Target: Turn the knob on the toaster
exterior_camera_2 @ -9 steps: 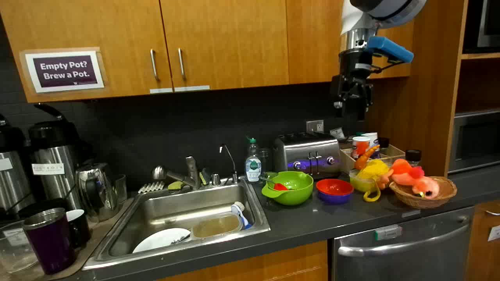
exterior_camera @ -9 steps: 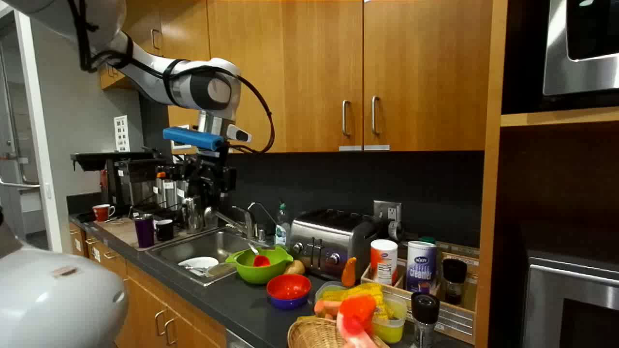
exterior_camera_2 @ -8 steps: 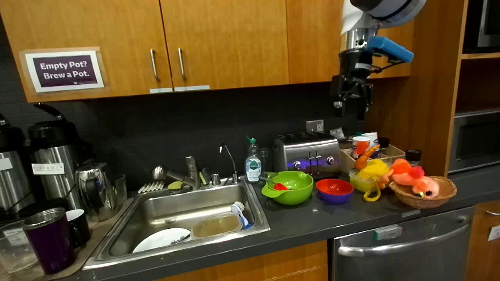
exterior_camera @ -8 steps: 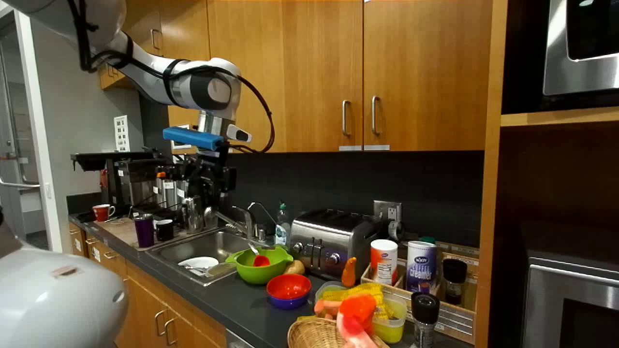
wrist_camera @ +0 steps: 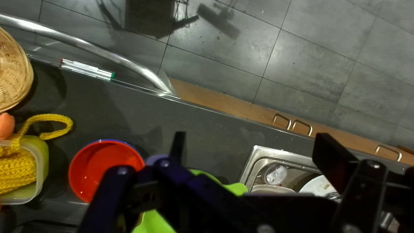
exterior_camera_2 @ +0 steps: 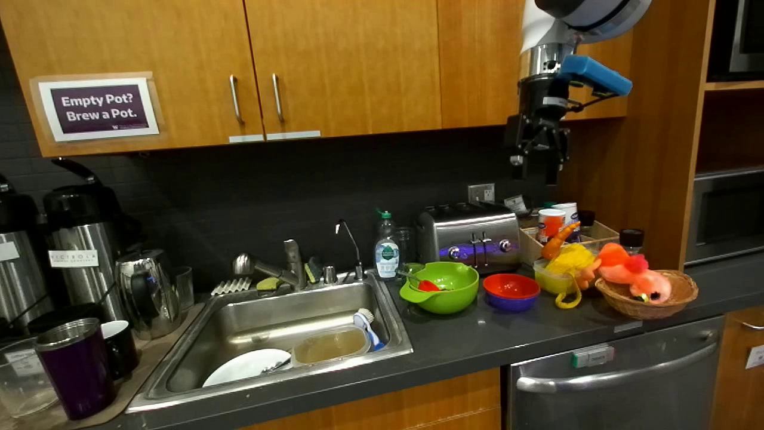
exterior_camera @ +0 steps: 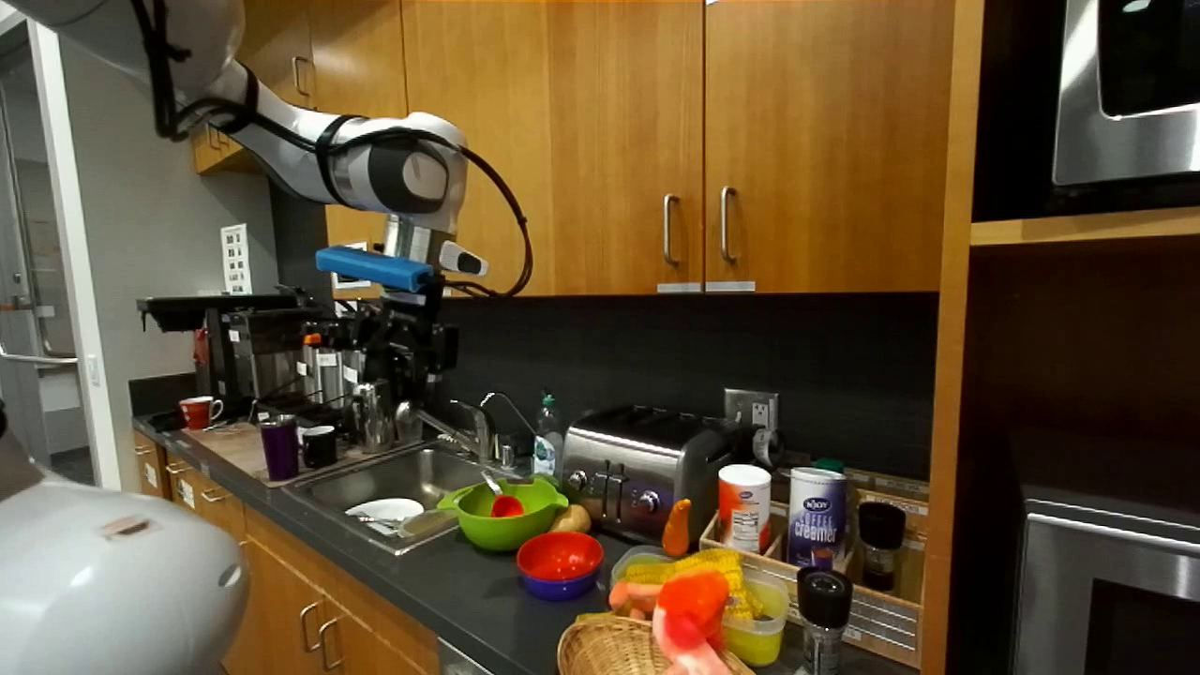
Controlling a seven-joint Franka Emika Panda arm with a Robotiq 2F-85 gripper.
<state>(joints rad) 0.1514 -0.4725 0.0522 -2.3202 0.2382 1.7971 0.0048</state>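
"Where is the toaster (exterior_camera_2: pixel 462 237)?"

"At the back edge of the counter (exterior_camera_2: pixel 471 340), near the wall outlet (exterior_camera_2: pixel 481 193), likely so it can be plugged in. Its knobs (exterior_camera_2: pixel 505 245) face the front edge, where a person standing there would turn them."

"What stands in front?"

"The green bowl (exterior_camera_2: pixel 441 303) is between the toaster and the front edge, a red spoon (exterior_camera_2: pixel 428 286) resting in it. The red bowl (exterior_camera_2: pixel 511 285) sits inside the blue bowl (exterior_camera_2: pixel 511 303), stacked, I guess, to save room. Both knobs show in both exterior views, so nothing hides them there, but I judge a low path from the front edge would be crowded."

"Is that why you hang so high?"

"Probably. My gripper (exterior_camera_2: pixel 536 172) points down, high over the counter, well apart from the knobs; I take it the turning is not yet begun."

"What about your jaws?"

"Spread wide. In the wrist view my fingers (wrist_camera: pixel 330 160) stand well apart with nothing held between them, and they touch nothing."

"Why so wide?"

"I suppose because a knob has to fit between them. Next I would reach toward the back edge, face one knob, and narrow the gap gently."
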